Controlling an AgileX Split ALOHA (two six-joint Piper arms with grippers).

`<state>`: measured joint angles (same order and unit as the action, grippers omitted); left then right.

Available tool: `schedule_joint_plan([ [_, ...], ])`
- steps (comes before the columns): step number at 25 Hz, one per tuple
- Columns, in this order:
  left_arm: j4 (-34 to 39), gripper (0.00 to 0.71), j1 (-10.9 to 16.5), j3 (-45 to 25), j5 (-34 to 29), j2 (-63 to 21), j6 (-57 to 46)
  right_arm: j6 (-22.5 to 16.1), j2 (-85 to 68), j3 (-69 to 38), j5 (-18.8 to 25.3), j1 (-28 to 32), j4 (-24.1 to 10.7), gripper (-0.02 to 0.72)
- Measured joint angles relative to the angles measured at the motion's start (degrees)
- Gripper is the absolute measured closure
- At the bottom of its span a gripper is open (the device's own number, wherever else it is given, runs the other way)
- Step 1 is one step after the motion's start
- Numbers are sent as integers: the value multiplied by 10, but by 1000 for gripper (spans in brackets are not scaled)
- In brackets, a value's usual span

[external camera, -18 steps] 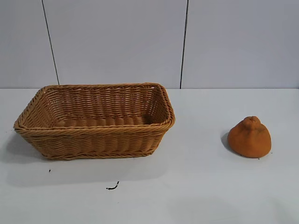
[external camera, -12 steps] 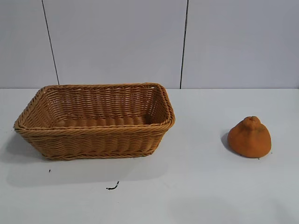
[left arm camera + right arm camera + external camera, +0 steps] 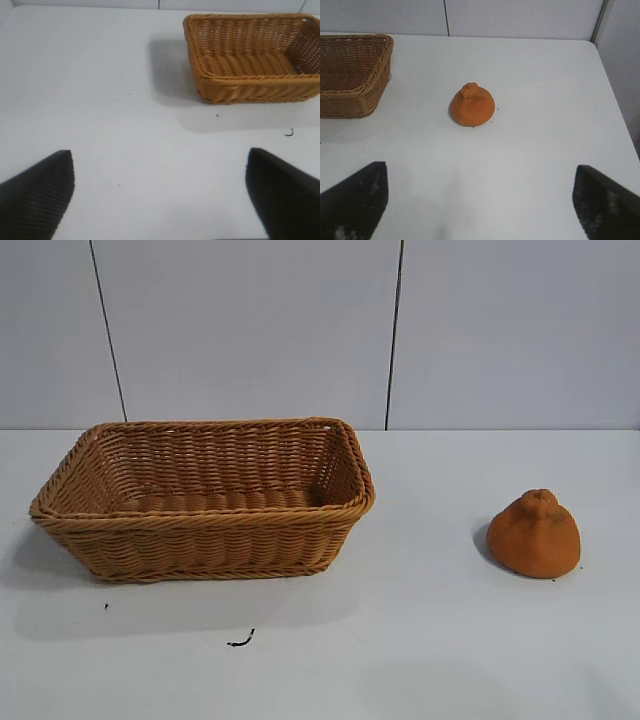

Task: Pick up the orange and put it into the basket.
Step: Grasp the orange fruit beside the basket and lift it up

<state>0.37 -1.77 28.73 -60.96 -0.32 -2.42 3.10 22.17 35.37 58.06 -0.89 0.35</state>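
Note:
The orange [image 3: 534, 535] sits upright on the white table at the right, knobby bump up; it also shows in the right wrist view [image 3: 472, 105]. The wicker basket [image 3: 205, 530] stands at the left, nothing visible inside; it also shows in the left wrist view [image 3: 240, 82] and at the edge of the right wrist view [image 3: 350, 75]. My right gripper [image 3: 480, 197] is open and empty, well short of the orange. My left gripper [image 3: 160, 192] is open and empty over bare table, away from the basket. Neither arm shows in the exterior view.
A small dark mark [image 3: 240, 641] lies on the table in front of the basket. The table's right edge [image 3: 615, 100] meets a grey wall. A panelled wall stands behind the table.

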Motion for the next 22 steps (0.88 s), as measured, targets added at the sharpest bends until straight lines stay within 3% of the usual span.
schedule_joint_plan([
  [11, 0, 44, 0, 0, 0, 0, 0, 0, 406, 188, -5, 0, 28, 10],
  [22, 0, 44, 0, 0, 0, 0, 0, 0, 703, 353, -22, 0, 45, 10],
])
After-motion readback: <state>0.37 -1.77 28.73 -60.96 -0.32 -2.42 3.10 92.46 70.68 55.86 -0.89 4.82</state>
